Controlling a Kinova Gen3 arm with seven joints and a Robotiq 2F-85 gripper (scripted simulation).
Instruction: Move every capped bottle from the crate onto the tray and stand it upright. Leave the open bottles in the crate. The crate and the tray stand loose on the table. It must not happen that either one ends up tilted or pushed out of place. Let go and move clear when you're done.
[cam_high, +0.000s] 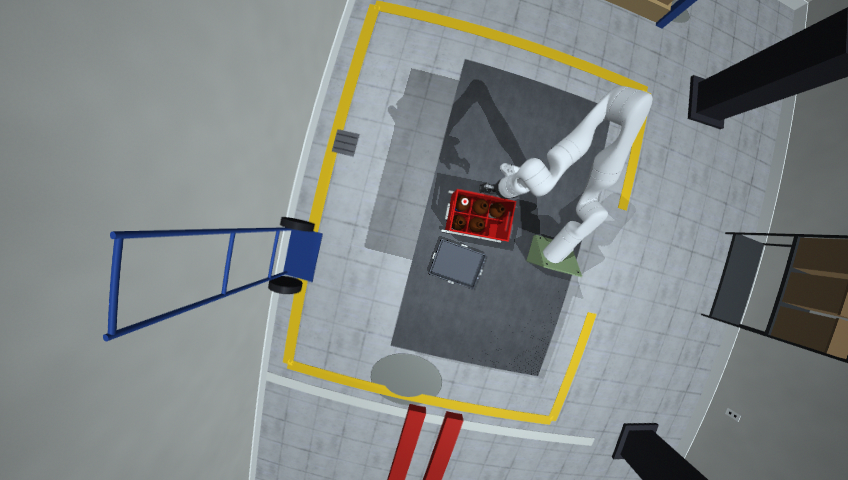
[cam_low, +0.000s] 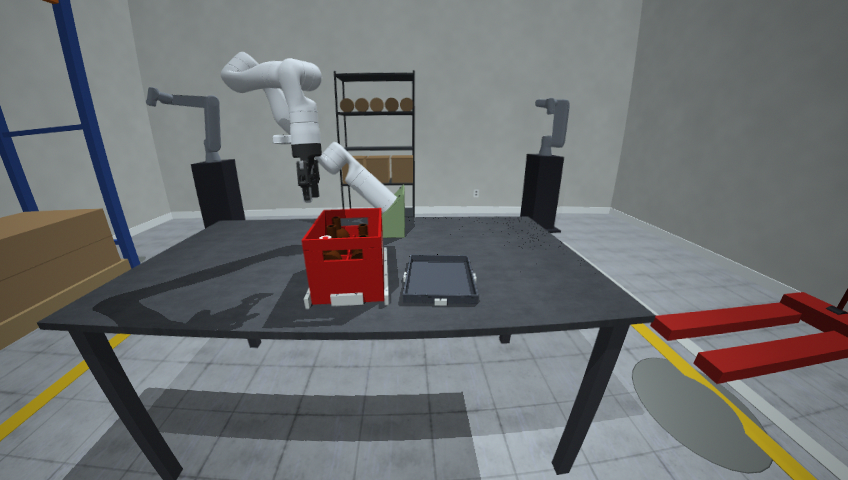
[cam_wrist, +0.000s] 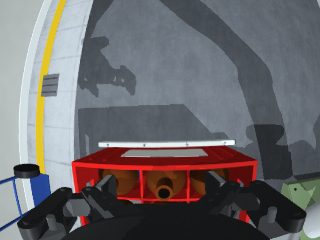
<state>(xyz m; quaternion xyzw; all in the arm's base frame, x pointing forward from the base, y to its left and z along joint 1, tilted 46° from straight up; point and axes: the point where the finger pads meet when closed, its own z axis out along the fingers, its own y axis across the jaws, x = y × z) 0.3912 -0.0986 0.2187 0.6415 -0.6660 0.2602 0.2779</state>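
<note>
Your pincer is spread wide, with nothing between its fingers, above the crate. The one visibly capped bottle stands in the crate's compartment nearest the counter's long edge opposite your arm's base. You seem to be approaching it; next, line up over its cap before descending. No brand or writing is readable.
</note>
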